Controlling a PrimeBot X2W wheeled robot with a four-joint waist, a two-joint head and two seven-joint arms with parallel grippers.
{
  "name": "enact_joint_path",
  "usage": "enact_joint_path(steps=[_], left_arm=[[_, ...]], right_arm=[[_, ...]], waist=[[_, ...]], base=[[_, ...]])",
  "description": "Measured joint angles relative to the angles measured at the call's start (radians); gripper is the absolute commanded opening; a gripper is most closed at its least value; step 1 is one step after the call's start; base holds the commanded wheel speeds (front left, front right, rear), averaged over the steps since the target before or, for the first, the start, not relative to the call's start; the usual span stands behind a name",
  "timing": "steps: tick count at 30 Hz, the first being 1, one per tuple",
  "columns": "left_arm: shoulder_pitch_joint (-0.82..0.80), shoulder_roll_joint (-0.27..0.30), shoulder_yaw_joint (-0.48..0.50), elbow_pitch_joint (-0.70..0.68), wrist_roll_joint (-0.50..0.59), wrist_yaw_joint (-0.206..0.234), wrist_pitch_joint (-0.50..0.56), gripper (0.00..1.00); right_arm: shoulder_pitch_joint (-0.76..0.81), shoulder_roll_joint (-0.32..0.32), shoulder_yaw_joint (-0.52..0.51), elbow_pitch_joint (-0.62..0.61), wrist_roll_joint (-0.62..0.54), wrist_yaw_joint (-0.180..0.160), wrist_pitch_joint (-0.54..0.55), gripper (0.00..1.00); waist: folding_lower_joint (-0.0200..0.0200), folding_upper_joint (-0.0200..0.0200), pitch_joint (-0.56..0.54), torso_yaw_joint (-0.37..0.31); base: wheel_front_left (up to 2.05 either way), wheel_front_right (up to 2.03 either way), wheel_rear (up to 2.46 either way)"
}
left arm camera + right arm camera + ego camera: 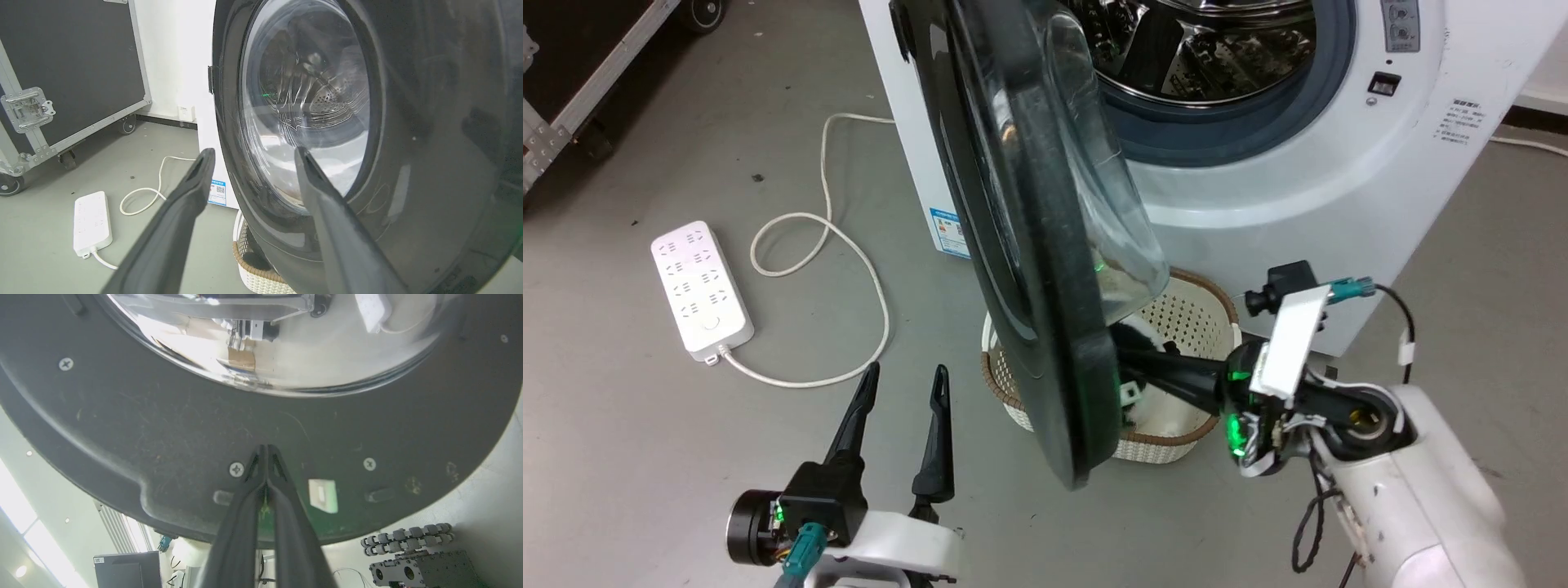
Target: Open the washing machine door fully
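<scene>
right gripper [266,450]: both long dark fingers are pressed together, with no gap and nothing between them. the tips sit against the inner face of the large round glossy black washing machine door [163,428], on its matt black ring. this spot is just below the bulging clear glass bowl [286,343] and between two screw heads. a round white perforated laundry basket with a brown rim [1196,310] lies under this gripper's fingers.

left gripper [907,371]: the fingers are spread apart and hold nothing. the door's glossy outer face stands ahead and just to the right of its tips, apart from them. a white power strip [701,290] with a looped white cable [882,302] lies on the grey floor to this gripper's left.

the door stands open, nearly edge-on between the two grippers. it is hinged at the left side of the big white front-loading washing machine [1339,163]. the perforated steel drum [1201,49] is exposed beyond the right gripper.
</scene>
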Motion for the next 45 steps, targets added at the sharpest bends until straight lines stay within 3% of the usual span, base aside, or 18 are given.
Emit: enact_joint_path(steps=[6, 7, 8, 9, 14, 22, 26, 28, 33, 38, 40, 45], left_arm=[[0.001, 0.0, 0.01, 0.003, 0.007, -0.008, 0.0, 1.0], [0.001, 0.0, 0.013, 0.003, 0.007, -0.009, 0.0, 1.0], [0.001, 0.0, 0.014, 0.003, 0.007, -0.009, 0.0, 1.0], [0.001, 0.0, 0.014, 0.003, 0.007, -0.009, 0.0, 1.0], [0.001, 0.0, 0.025, -0.002, 0.007, -0.009, 0.0, 1.0], [0.0, 0.0, 0.077, -0.012, 0.006, -0.015, 0.0, 1.0], [0.001, 0.0, 0.119, -0.014, 0.006, -0.024, 0.0, 1.0], [0.007, 0.0, 0.136, -0.018, 0.006, -0.027, 0.0, 1.0], [0.05, 0.0, 0.151, -0.02, 0.006, -0.046, 0.0, 1.0], [0.074, 0.0, 0.151, -0.008, 0.006, -0.063, 0.0, 1.0], [0.089, 0.0, 0.141, 0.006, 0.007, -0.07, 0.0, 1.0], [0.09, 0.0, 0.132, 0.02, 0.007, -0.07, 0.0, 1.0]], right_arm=[[0.006, 0.001, 0.057, -0.007, 0.037, 0.0, -0.086, 0.0], [0.006, 0.001, 0.056, -0.007, 0.029, 0.0, -0.103, 0.08], [0.006, -0.001, 0.052, -0.008, 0.019, 0.0, -0.124, 0.44], [0.006, -0.004, 0.045, -0.012, 0.009, 0.0, -0.146, 1.0], [0.014, -0.073, -0.003, -0.135, -0.104, 0.0, -0.343, 1.0], [0.126, -0.272, 0.069, -0.407, -0.512, 0.0, -0.782, 1.0], [0.18, -0.358, 0.074, -0.461, -0.747, 0.001, -1.021, 1.0], [0.221, -0.367, 0.048, -0.463, -0.854, 0.001, -1.1, 1.0], [0.371, -0.302, -0.074, -0.508, -1.105, 0.001, -1.149, 1.0], [0.537, -0.148, -0.213, -0.632, -1.339, 0.001, -1.154, 1.0], [0.613, -0.051, -0.258, -0.677, -1.435, 0.001, -1.154, 1.0], [0.669, -0.007, -0.258, -0.679, -1.464, 0.001, -1.154, 1.0]], waist=[[0.0002, 0.0, -0.005, -0.006], [0.0002, 0.0, -0.005, -0.009], [0.0002, 0.0, -0.007, -0.013], [0.0002, 0.0, -0.009, -0.017], [0.0002, 0.0, -0.024, -0.043], [0.0002, 0.0, -0.047, -0.109], [0.0001, 0.0, -0.064, -0.146], [0.0001, 0.0, -0.073, -0.163], [0.0, 0.0, -0.099, -0.199], [0.0, 0.0, -0.108, -0.217], [0.0001, 0.0, -0.107, -0.223], [0.0001, 0.0, -0.105, -0.224]], base=[[0.0, 0.0, 0.0], [0.0, 0.0, 0.0], [0.0, 0.0, 0.0], [0.0, 0.0, 0.0], [0.0, 0.0, 0.0], [0.0, 0.0, 0.0], [0.0, 0.0, 0.0], [0.0, 0.0, 0.0], [0.0, 0.0, 0.0], [0.0, 0.0, 0.0], [0.0, 0.0, 0.0], [0.0, 0.0, 0.0]])
